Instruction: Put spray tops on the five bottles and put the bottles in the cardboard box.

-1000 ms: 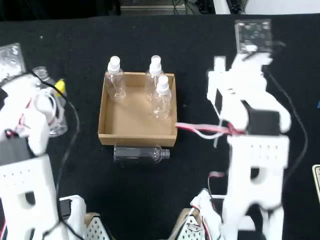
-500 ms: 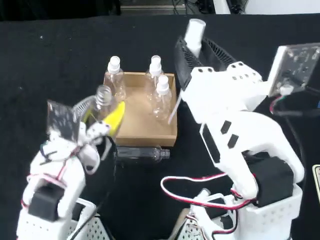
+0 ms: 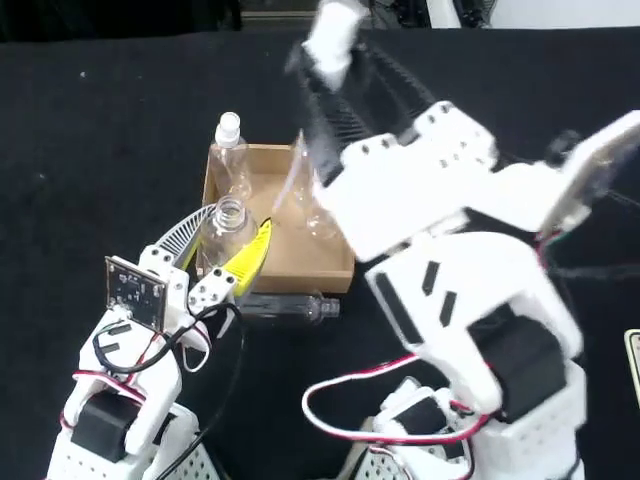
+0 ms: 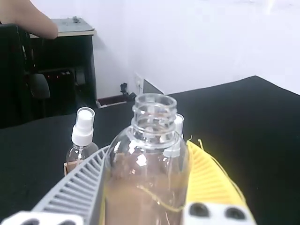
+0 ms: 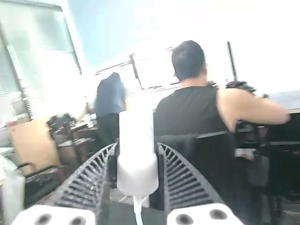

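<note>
My left gripper (image 3: 230,230) is shut on a clear, uncapped bottle (image 3: 227,224), held upright at the cardboard box's (image 3: 300,270) front left corner. In the left wrist view the bottle's open neck (image 4: 153,112) stands between the grey and yellow fingers (image 4: 208,178). My right gripper (image 3: 335,52) is raised high above the box, shut on a white spray top (image 3: 334,28) whose thin tube (image 3: 290,185) hangs down. That spray top (image 5: 137,157) sits between the black ribbed fingers (image 5: 180,180). One capped bottle (image 3: 230,152) stands in the box's back left corner; the right arm hides most of the others.
Another uncapped bottle (image 3: 285,306) lies on its side on the black table just in front of the box. The right arm's white body (image 3: 460,260) covers the table's middle and right. A capped bottle (image 4: 82,138) stands behind the held one.
The left arm has brought the open bottle from the far left to the box's front left corner. The right arm has lifted the spray top and swung it leftward over the box.
</note>
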`<action>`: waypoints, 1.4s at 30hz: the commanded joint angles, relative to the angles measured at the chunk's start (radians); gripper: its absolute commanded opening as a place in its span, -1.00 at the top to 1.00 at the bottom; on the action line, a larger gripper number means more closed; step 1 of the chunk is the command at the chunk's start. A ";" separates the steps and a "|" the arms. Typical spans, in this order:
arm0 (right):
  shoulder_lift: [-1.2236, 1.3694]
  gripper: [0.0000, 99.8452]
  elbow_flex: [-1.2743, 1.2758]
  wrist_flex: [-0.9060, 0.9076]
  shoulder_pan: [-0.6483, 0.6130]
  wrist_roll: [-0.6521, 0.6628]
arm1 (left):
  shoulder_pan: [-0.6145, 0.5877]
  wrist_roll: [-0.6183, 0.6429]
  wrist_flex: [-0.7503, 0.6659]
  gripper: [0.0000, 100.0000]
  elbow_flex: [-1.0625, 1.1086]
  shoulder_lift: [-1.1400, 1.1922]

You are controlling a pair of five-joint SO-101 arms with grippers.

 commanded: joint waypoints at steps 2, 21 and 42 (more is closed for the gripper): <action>0.002 0.98 0.041 -0.092 -0.041 0.000 | 0.012 0.003 -0.020 0.93 -0.010 -0.011; 0.170 0.98 0.059 -0.169 -0.041 -0.006 | 0.012 0.002 -0.018 0.93 -0.010 -0.011; 0.076 0.70 0.111 0.206 -0.195 0.084 | 0.002 0.002 -0.017 0.93 -0.010 -0.012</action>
